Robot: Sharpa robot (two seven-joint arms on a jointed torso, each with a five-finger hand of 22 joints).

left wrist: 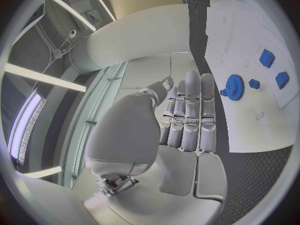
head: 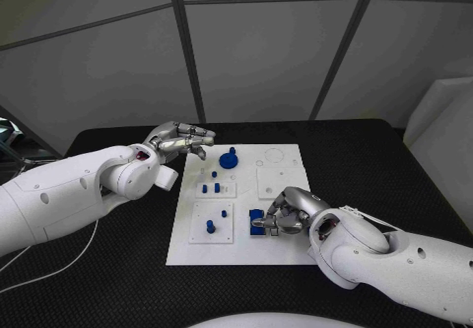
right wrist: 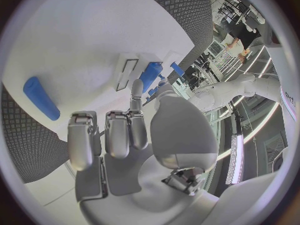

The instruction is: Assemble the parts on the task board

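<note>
The white task board (head: pixel 247 242) lies mid-table. A blue gear (head: pixel 229 160) (left wrist: pixel 234 87) sits near its far edge, small blue pegs (head: pixel 210 186) stand in a square plate, and two more pegs (head: pixel 210 226) stand farther from me. My left hand (head: pixel 183 141) (left wrist: pixel 187 120) hovers at the board's far left corner, fingers stretched out and empty. My right hand (head: pixel 287 212) (right wrist: pixel 119 135) is low over the board's right side with its fingers curled, beside a blue block (head: pixel 258 223). One finger reaches toward a blue piece (right wrist: pixel 150 75). A blue cylinder (right wrist: pixel 40 97) lies flat on the board close by.
Black matting (head: pixel 355 157) covers the table round the board. Empty recesses and raised white squares (head: pixel 271 181) mark the board's right half. A grey panelled wall stands behind the table, and a white panel (head: pixel 443 130) stands at the far right.
</note>
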